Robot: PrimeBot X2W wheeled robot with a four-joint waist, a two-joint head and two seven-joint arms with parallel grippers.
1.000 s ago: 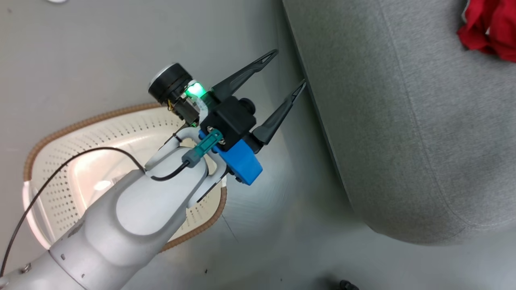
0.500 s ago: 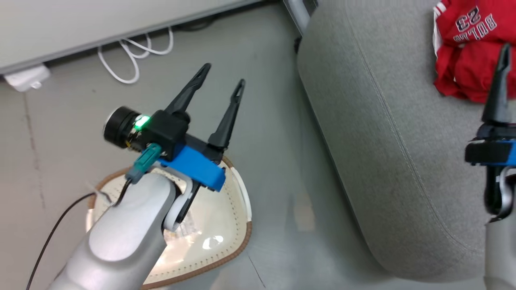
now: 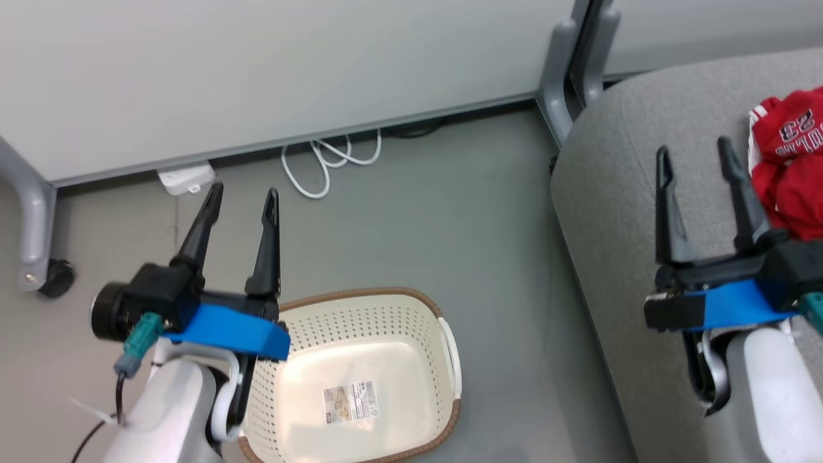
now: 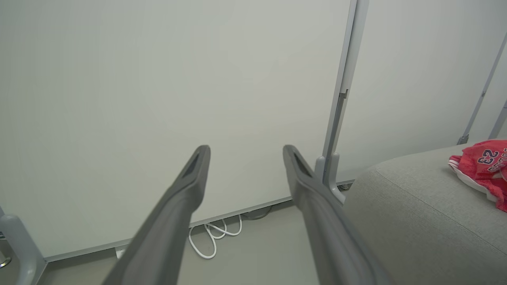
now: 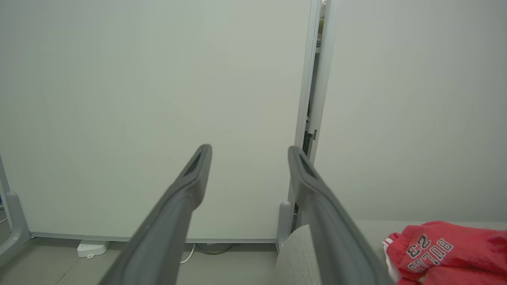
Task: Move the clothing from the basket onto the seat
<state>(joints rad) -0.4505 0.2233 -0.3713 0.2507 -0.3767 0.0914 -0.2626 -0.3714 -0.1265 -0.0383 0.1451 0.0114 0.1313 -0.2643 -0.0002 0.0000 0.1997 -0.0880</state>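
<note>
Lab-like room: wheeled partition panels (image 3: 257,77), grey floor (image 3: 437,218), loose cable (image 3: 329,162).

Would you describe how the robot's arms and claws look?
Pale grey forearms. The left claw and right claw each have two long dark tapering fingers, a black base and a blue plate; the left wrist carries a teal plug and black cable.

left claw (image 3: 243,191) + right claw (image 3: 693,149) = 2 | basket (image 3: 386,314) 1 | seat (image 3: 617,193) 1 | clothing heap (image 3: 787,164) 1 | cable (image 3: 329,162) 1

Head view downward, wrist views toward wall (image 4: 119,79), sharing seat (image 4: 416,206)
</note>
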